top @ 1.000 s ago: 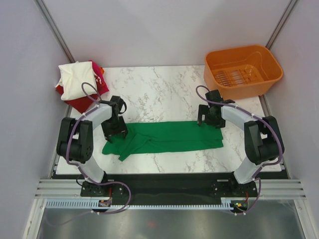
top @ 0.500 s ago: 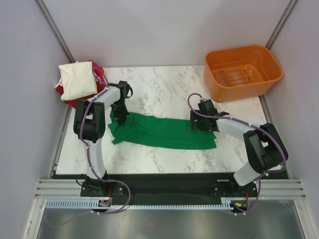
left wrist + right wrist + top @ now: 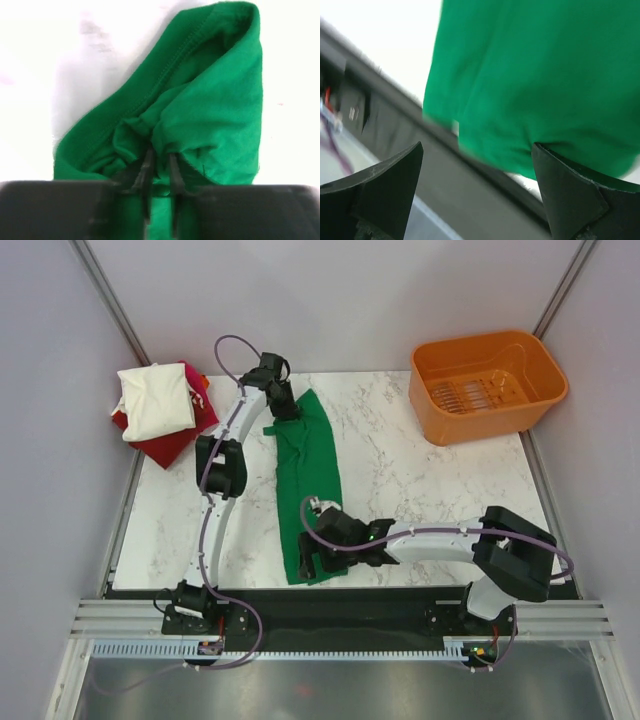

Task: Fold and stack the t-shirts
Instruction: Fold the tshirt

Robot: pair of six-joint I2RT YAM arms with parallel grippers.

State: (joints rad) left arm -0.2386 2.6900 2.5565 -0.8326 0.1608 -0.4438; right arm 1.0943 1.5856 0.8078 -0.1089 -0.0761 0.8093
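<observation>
I see the green tee (image 3: 312,475) as a long rumpled strip, far centre to near edge. L gripper (image 3: 160,172) pinches its bunched knit far end; R gripper (image 3: 477,150) gapes wide, view blurry, prob. holding nothing.

Close-set fingers (image 3: 147,172) pinch a bunched fold of the green t-shirt (image 3: 220,110).
</observation>
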